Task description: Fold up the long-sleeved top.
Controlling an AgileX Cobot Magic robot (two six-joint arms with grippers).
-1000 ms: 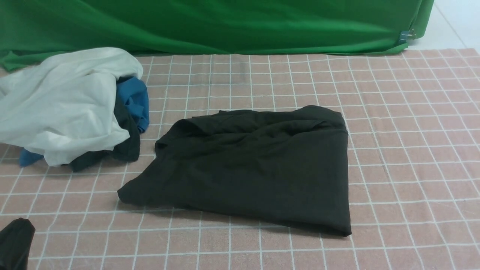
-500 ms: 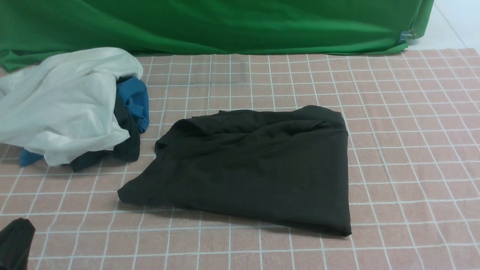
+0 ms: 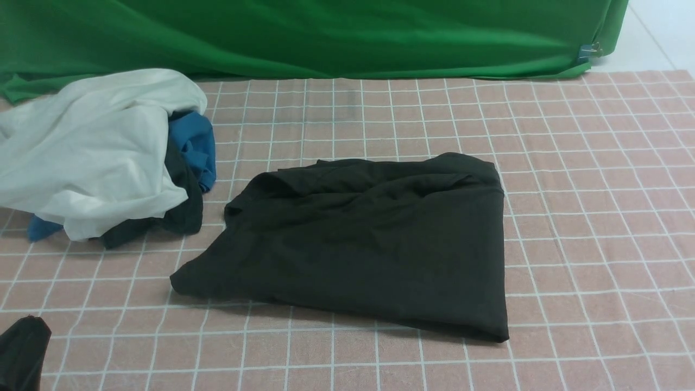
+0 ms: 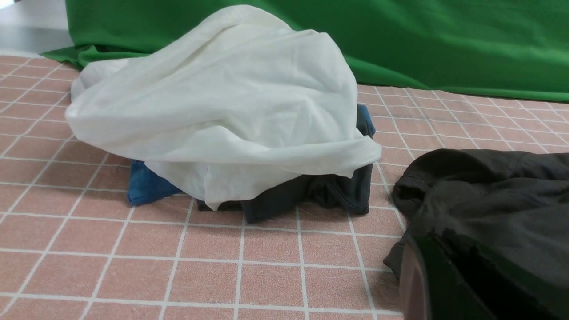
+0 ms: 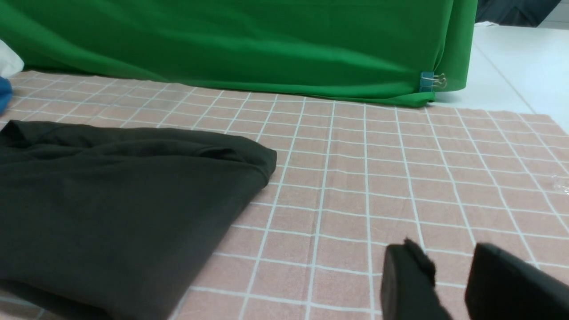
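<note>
Nothing shifted across the last second: the long-sleeved top [image 3: 358,239] lay in the same folded, roughly rectangular packet on the worktop [image 3: 597,217], about mid-way between its left and right edges and nearer the front edge than the back. Outline and creases matched the earlier front views exactly. Upper layer along the back side was still rumpled, left corner flared out a bit, right edge clean and straight

Left end effector [image 3: 21,350] sat parked at the front left corner of the worktop, clear of the top; its jaws were fully closed with nothing between them. Right end effector [image 5: 449,284] showed only in its own wrist view, well above bare worktop to the right of the top, jaws partly apart with a visible gap and nothing in them

White garment [image 3: 92,146], blue cloth [image 3: 193,144] and small dark cloth [image 3: 182,209] stayed heaped near the left edge, apart from the top

Read: both arms withdrawn and static, garment untouched, so the fold looked finished or at most awaiting a tidy of the rumpled back layer
</note>
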